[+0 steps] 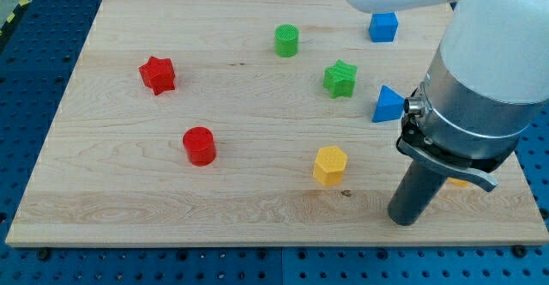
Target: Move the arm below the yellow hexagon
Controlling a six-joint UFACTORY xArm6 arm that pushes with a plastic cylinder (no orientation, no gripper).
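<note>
Upright, my tip [405, 221] rests right of the yellow hexagon [329, 165].

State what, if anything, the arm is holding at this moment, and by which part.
Nothing is held. My tip rests on the board, apart from every block, to the view's right of the yellow hexagon and slightly lower.

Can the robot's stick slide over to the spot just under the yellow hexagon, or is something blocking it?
Probably yes. My tip sits to the view's right of the yellow hexagon and a little lower, with only bare wooden board between them. No block lies on that path, so a short slide toward the view's left should do it.
</note>
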